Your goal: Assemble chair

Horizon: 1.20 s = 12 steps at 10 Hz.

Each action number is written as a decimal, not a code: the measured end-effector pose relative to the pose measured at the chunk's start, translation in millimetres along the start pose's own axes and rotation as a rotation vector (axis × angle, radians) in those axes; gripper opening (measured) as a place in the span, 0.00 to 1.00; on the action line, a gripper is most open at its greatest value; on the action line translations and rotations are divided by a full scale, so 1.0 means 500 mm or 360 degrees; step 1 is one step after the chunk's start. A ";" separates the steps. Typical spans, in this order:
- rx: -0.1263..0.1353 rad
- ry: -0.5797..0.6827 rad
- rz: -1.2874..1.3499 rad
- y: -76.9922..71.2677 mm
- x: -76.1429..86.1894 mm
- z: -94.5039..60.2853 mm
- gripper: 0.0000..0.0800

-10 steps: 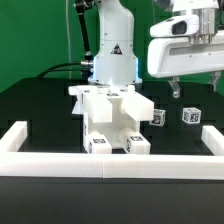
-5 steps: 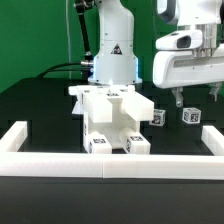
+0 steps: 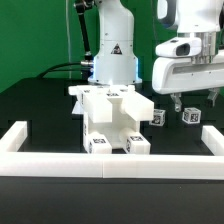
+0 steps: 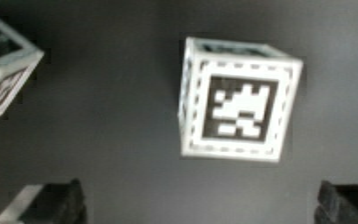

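Observation:
The partly built white chair (image 3: 112, 120) stands in the middle of the black table, with tags on its blocky parts. A small loose white tagged block (image 3: 190, 115) lies to the exterior view's right of it. My gripper (image 3: 197, 100) hangs just above that block, fingers spread wide and empty. In the wrist view the block (image 4: 240, 98) lies on the dark table ahead of the open fingertips (image 4: 44, 202), and another loose tagged block shows at the side.
A long low white border rail (image 3: 110, 162) runs along the table's front, with short returns at both ends (image 3: 14, 135). The arm's base (image 3: 112, 50) stands behind the chair.
My gripper has moved down, coming low over the loose block. The chair and block have not moved.

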State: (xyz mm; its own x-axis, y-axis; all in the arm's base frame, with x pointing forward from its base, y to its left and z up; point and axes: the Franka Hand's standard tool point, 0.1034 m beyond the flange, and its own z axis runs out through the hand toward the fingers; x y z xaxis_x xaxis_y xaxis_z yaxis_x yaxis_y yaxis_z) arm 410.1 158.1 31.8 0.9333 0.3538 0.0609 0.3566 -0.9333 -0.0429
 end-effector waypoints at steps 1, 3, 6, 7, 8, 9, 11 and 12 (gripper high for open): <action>0.0001 -0.0012 -0.0007 -0.005 -0.007 0.007 0.81; -0.0002 -0.0026 -0.0013 -0.007 -0.021 0.023 0.81; -0.0003 -0.0054 -0.0012 -0.006 -0.035 0.042 0.81; -0.0003 -0.0061 -0.0011 -0.006 -0.038 0.046 0.81; -0.0003 -0.0063 -0.0011 -0.006 -0.039 0.048 0.81; -0.0003 -0.0064 -0.0011 -0.006 -0.039 0.048 0.65; -0.0002 -0.0065 -0.0014 -0.008 -0.039 0.048 0.48; -0.0002 -0.0065 -0.0014 -0.008 -0.039 0.048 0.36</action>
State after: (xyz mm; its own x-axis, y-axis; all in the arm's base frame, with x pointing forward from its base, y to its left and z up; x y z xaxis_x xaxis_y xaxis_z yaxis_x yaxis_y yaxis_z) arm 391.6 156.5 6.7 0.9311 0.3642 0.0208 0.3648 -0.9302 -0.0412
